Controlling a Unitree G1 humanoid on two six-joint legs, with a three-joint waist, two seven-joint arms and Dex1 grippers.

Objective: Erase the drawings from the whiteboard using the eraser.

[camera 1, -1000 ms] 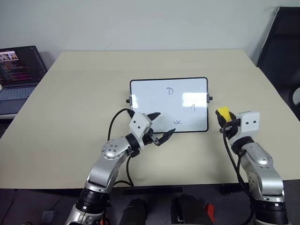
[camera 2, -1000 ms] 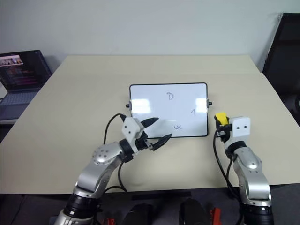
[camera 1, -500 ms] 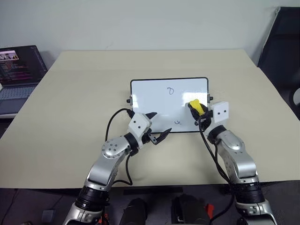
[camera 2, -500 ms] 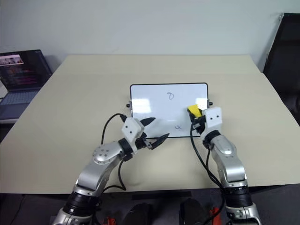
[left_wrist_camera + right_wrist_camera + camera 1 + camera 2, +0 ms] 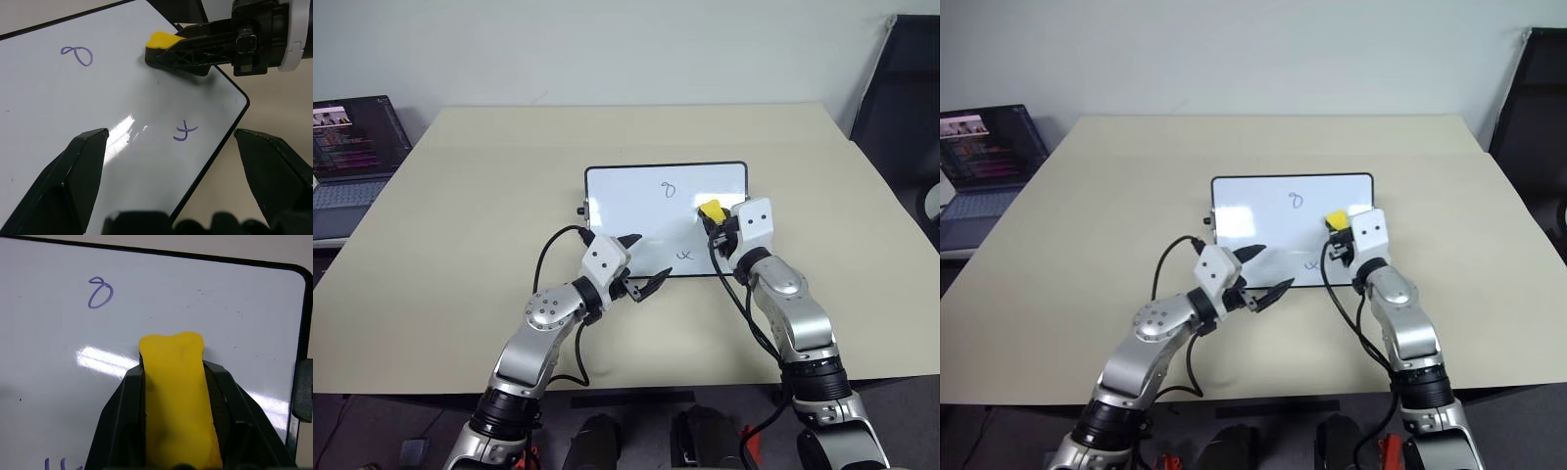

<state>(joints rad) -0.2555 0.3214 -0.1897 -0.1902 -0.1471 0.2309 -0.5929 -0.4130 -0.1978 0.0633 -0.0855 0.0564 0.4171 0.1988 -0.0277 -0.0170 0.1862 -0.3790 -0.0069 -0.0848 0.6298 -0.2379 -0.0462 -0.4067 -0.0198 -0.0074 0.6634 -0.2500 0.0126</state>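
Since a second ago the right gripper (image 5: 713,217) has swung in from beside the glossy white black-framed whiteboard (image 5: 636,211) and is now wiping its right part, its two black fingers clamping the small bright yellow eraser block (image 5: 711,210). Two purple pen drawings, a loop (image 5: 670,189) and a squiggle (image 5: 684,256), are showing. The left gripper (image 5: 641,264) is hanging wide open, empty, over the board's near edge.

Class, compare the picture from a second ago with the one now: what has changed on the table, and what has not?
The right gripper, shut on the eraser, swung in from beside the whiteboard onto its right part, where the tick mark was; that tick no longer shows. The left gripper stayed open at the near edge. Loop and squiggle remain.
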